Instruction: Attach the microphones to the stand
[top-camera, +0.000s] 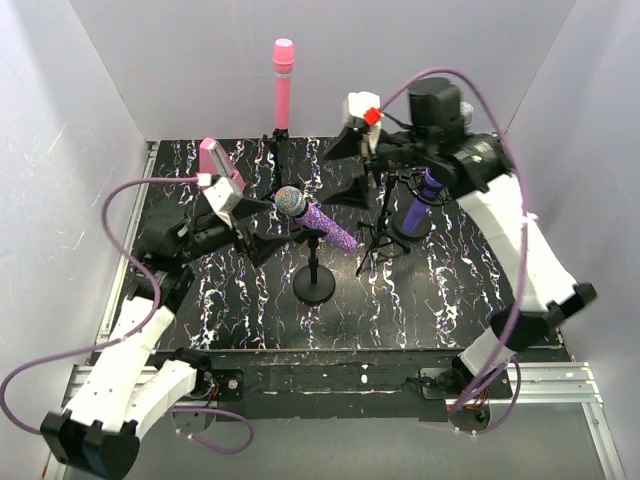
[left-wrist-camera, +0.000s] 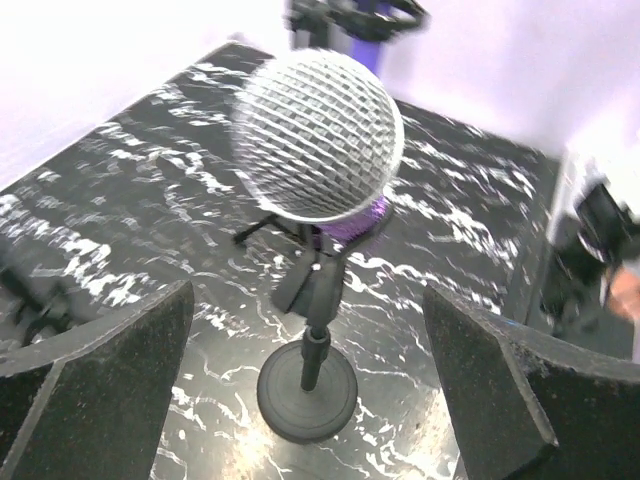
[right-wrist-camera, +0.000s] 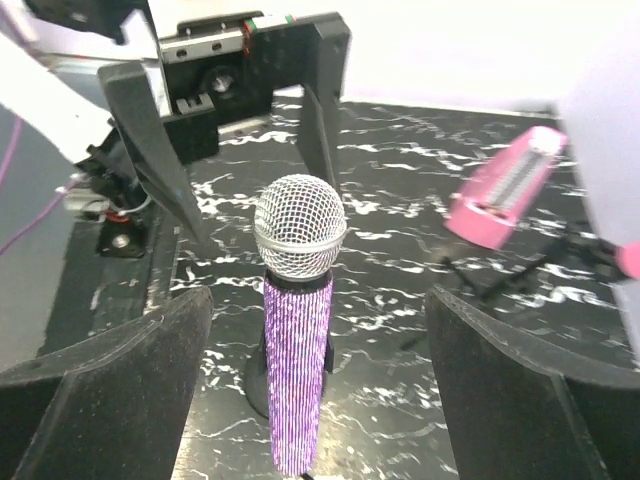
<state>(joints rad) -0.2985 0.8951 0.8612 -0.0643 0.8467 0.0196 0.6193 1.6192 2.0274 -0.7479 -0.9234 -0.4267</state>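
Note:
The glittery purple microphone (top-camera: 330, 225) with a silver mesh head (top-camera: 291, 201) lies tilted in the clip of the round-base stand (top-camera: 315, 285). My left gripper (top-camera: 272, 222) is open just in front of the head (left-wrist-camera: 318, 135), not touching it. My right gripper (top-camera: 348, 170) is open at the tail end, and the glitter body (right-wrist-camera: 298, 370) sits beyond its fingertips. A pink microphone (top-camera: 283, 85) stands upright on a tripod at the back. A dark purple microphone (top-camera: 420, 205) sits in a tripod stand on the right.
A pink wedge-shaped box (top-camera: 218, 165) stands on the table at the back left, also seen in the right wrist view (right-wrist-camera: 505, 190). Tripod legs (top-camera: 378, 245) spread beside the round base (left-wrist-camera: 305, 395). White walls close in the marbled black table (top-camera: 230, 300).

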